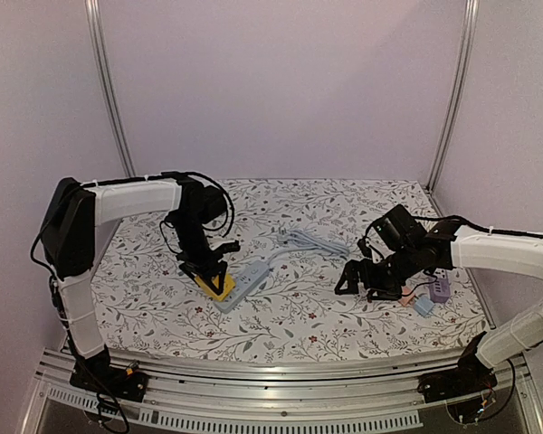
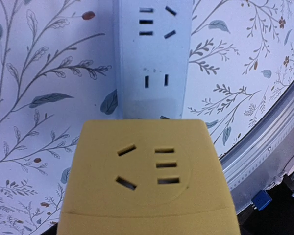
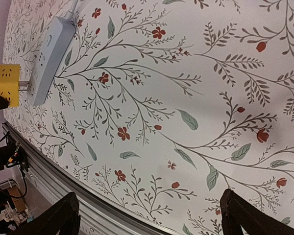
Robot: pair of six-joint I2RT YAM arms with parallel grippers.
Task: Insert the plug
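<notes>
Here, left hand (image 1: 209, 275) grips yellow plug (image 2: 147, 181) over white power strip (image 2: 154, 58).

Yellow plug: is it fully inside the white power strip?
Not fully in: bare prongs show between the yellow plug and the power strip.

Right fingers (image 3: 237, 215) spread wide, only floral tabletop (image 3: 196, 73) showing btwn them. White power strip (image 3: 51, 54) lies off by the tabletop's railed edge w/ yellow plug (image 3: 5, 81) at its end, prongs visible btwn the two. Metal rail (image 3: 63, 181) runs along that edge.
</notes>
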